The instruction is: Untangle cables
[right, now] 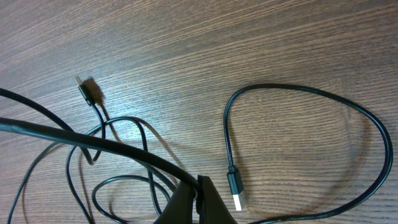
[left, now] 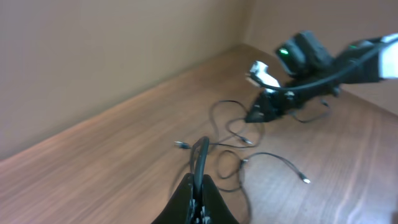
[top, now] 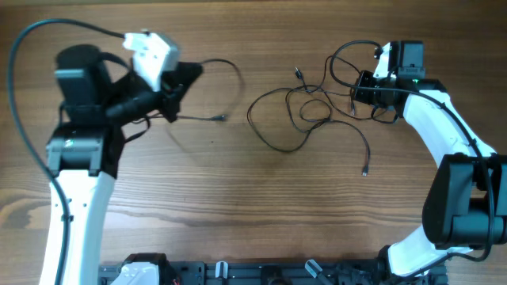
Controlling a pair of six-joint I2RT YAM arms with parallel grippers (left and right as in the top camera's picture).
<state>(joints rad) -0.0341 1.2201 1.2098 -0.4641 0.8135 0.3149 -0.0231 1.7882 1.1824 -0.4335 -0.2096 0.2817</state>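
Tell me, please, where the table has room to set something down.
Bare: the table in front, between the arms, below the cables; the far edge mid-table. Crowded: from the cables to the right gripper, and at the left gripper.

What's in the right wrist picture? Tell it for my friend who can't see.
The right tool, shut, pinches a black cable that runs off to the picture's left edge across a wooden table. Beside it, another cable makes a big open loop ending in a silver-tipped plug, and a small plug lies at the picture's upper left.
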